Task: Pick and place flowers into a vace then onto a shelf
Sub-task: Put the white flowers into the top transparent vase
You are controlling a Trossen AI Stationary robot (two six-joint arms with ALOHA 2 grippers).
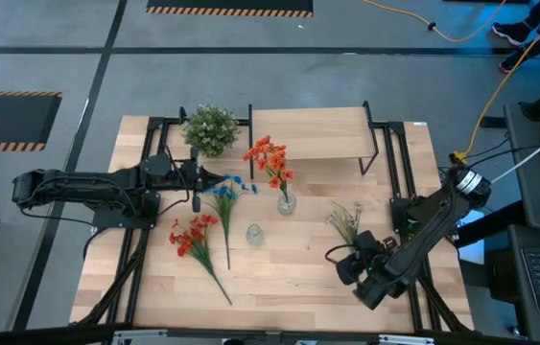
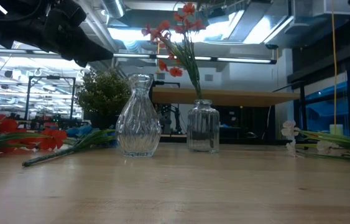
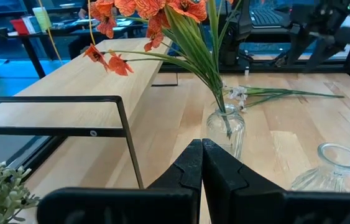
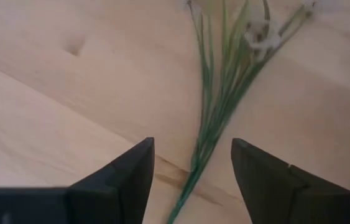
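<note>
One red-orange spray stands in a small clear vase in front of the shelf. A second clear vase stands empty nearer the front. The blue spray and the other red-orange spray lie flat on the tabletop. The pale white-green spray also lies flat, right of the vases. My right gripper is open above it, with the thin green stem showing between the fingers, untouched. My left gripper is shut and empty, over the blue spray's head, pointing toward the filled vase.
A bushy potted plant stands at the shelf's left end, just beyond my left gripper. The shelf's black metal legs stand close to the left gripper. Bare tabletop lies toward the near edge. Desks and cables are off the table's right side.
</note>
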